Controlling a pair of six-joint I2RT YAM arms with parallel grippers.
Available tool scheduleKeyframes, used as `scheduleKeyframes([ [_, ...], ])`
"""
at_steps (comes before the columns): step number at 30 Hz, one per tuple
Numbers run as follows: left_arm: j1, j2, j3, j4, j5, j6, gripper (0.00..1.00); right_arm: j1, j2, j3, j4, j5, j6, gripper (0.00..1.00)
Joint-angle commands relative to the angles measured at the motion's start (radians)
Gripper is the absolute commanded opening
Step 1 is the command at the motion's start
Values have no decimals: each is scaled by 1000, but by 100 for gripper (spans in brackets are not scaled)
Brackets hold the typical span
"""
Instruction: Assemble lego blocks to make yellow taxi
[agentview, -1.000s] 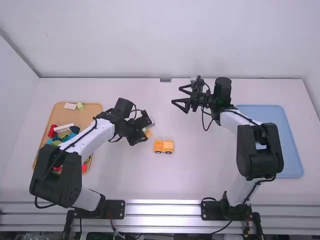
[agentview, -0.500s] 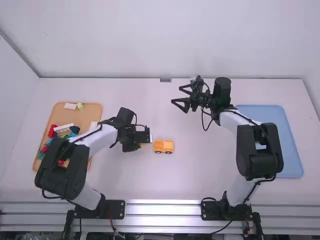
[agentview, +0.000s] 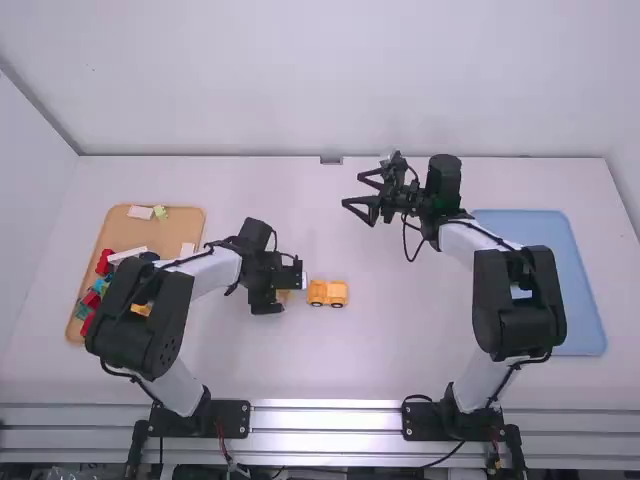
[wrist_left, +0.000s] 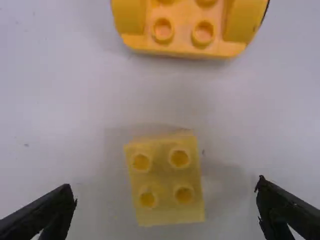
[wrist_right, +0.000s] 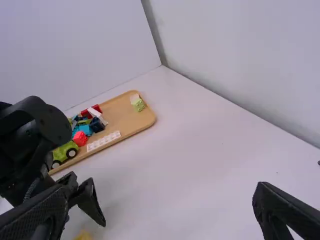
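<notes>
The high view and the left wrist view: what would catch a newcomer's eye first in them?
Probably the yellow block on the table, between the open fingers of the left gripper in the left wrist view. In the high view, the small yellow-orange car piece stands out near the middle of the white table, with a tan tray of mixed blocks at the left and a blue tray at the right.

At the high view's centre, toward six o'clock, the yellow-orange toy vehicle with studs and dark wheels (agentview: 327, 292) is smooth plastic with a faint sheen. The pale yellow four-stud block (wrist_left: 164, 175) looks like smooth, matt plastic. Near nine o'clock, the tan rounded tray (agentview: 184, 224) looks wood-like; near three, the light blue tray (agentview: 588, 318) looks like matt plastic. At six, the long silver rail (agentview: 330, 410) is glossy metal.
</notes>
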Motion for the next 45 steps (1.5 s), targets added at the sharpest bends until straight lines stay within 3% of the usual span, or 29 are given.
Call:
scheduleKeyframes([
  [1, 17, 2, -10, 14, 93, 0, 99, -10, -8, 8, 5, -4, 2, 99],
  [5, 77, -18, 19, -2, 230, 0, 99, -18, -32, 8, 0, -5, -5, 99],
  [8, 194, -66, 50, -74, 479, 29, 99, -23, -87, 8, -53, 12, -72, 99],
  [10, 262, -85, 54, -117, 631, 111, 99, -10, -140, 10, -145, 102, -149, 99],
  [14, 335, -92, 53, -182, 773, 210, 99, 31, -213, 53, -396, 174, -389, 99],
  [20, 338, -91, 53, -198, 776, 209, 99, 74, -270, 79, -836, 68, -936, 99],
  [24, 339, -91, 53, -216, 734, 209, 99, 87, -270, 72, -975, 8, -1130, 99],
  [30, 339, -91, 53, -226, 736, 209, 99, 80, -280, 75, -1017, -89, -1180, 99],
  [35, 338, -91, 53, -238, 772, 209, 99, 11, -314, 74, -1104, -107, -1140, 99],
  [38, 339, -91, 53, -239, 759, 209, 99, -28, -314, 58, -1221, -112, -1239, 99],
  [40, 337, -91, 52, -240, 733, 211, 99, -58, -314, 4, -1331, -148, -1442, 99],
  [42, 339, -91, 50, -233, 708, 209, 99, -71, -314, -27, -1328, -200, -1503, 99],
  [45, 336, -91, 10, -172, 659, 208, 99, -110, -314, -98, -1196, -297, -1485, 99],
])
